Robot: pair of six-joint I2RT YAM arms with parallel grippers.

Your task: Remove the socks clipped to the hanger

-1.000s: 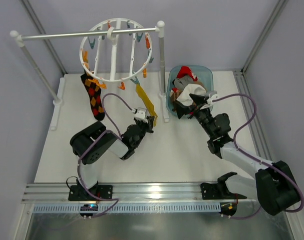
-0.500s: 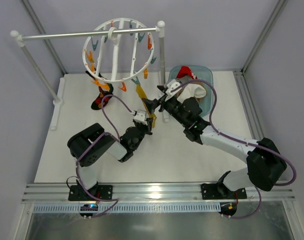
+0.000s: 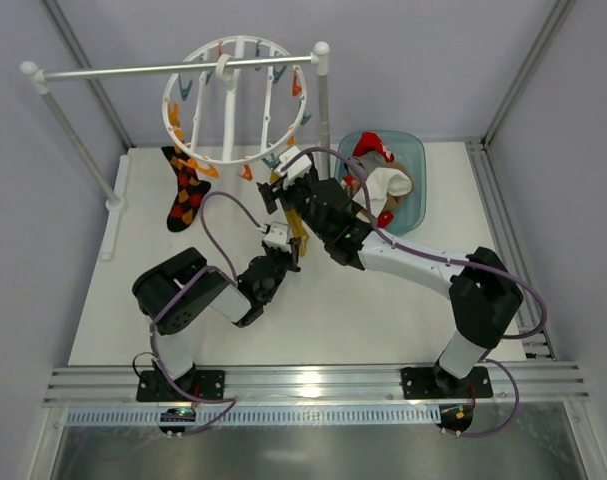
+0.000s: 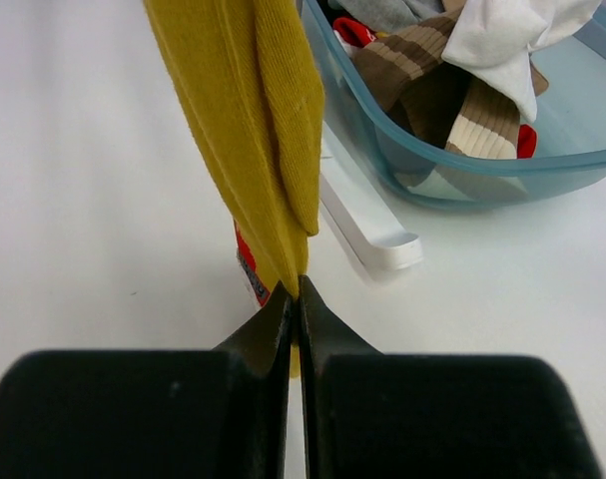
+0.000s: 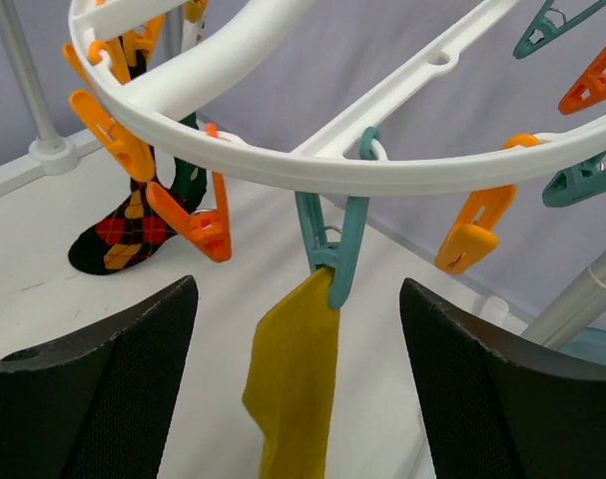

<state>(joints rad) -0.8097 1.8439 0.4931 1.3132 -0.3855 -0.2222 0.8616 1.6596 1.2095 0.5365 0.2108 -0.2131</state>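
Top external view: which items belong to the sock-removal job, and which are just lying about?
Job: yellow sock, pinched by the left gripper; teal clip holding it; open right gripper; argyle sock; hanger.
Lying about: rail stand; blue bin of unclipped socks.

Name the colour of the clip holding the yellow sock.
Teal clip on the yellow sock, best in the right wrist view.

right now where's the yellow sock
Top view, centre: the yellow sock hangs from a teal clip on the hanger, its end pinched by the left pincer.
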